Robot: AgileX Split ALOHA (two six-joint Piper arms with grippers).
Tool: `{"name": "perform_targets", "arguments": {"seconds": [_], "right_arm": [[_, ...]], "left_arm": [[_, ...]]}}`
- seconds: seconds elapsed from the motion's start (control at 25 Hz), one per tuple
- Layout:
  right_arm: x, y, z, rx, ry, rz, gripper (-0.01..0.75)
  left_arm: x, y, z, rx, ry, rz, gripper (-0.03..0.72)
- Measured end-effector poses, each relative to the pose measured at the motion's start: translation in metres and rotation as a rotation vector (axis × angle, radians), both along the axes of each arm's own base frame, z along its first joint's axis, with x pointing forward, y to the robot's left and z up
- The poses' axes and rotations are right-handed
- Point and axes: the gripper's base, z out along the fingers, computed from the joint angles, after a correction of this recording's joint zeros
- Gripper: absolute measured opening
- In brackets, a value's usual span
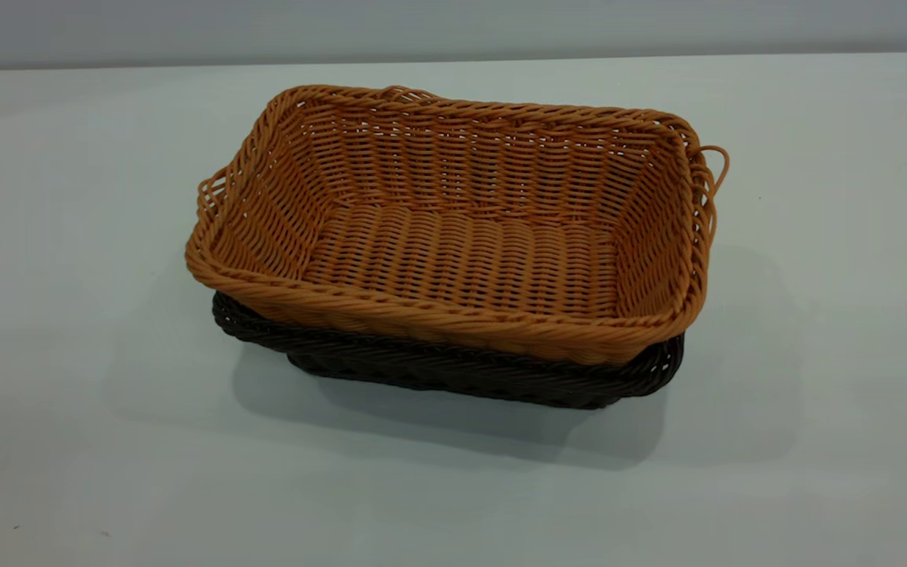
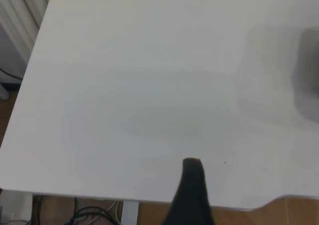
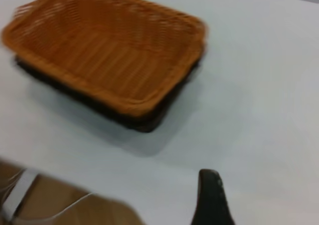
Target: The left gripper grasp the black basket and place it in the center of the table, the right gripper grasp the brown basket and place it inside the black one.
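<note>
The brown basket (image 1: 453, 236) sits nested inside the black basket (image 1: 461, 374) in the middle of the white table (image 1: 83, 441). Only the black basket's near rim and wall show beneath it. The stacked pair also shows in the right wrist view, with the brown basket (image 3: 107, 50) on top of the black basket (image 3: 124, 117). Neither gripper is in the exterior view. My left gripper (image 2: 249, 185) is open and empty over bare table near its edge, with one finger (image 2: 192, 185) showing. My right gripper (image 3: 259, 195) is open and empty, away from the baskets, with one finger (image 3: 210, 195) showing.
The table edge and wooden floor with cables (image 2: 89, 215) show in the left wrist view. Floor and a white cable (image 3: 50, 210) show in the right wrist view beyond the table edge. Bare tabletop surrounds the baskets.
</note>
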Motion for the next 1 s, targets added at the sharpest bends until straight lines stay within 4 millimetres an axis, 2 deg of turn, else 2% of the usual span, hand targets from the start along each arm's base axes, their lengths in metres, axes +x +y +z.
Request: {"name": "perform_targets", "arguments": {"seconds": [0.16, 0.32, 1.0], "right_arm": [[0.003, -0.007, -0.001, 0.006, 0.010, -0.200, 0.404], [0.004, -0.012, -0.001, 0.027, 0.021, -0.299, 0.377], [0.004, -0.013, -0.002, 0.044, 0.026, -0.316, 0.269]], "left_arm": [[0.000, 0.000, 0.000, 0.000, 0.000, 0.001, 0.580], [0.000, 0.000, 0.000, 0.000, 0.000, 0.001, 0.580], [0.000, 0.000, 0.000, -0.001, 0.000, 0.001, 0.580]]}}
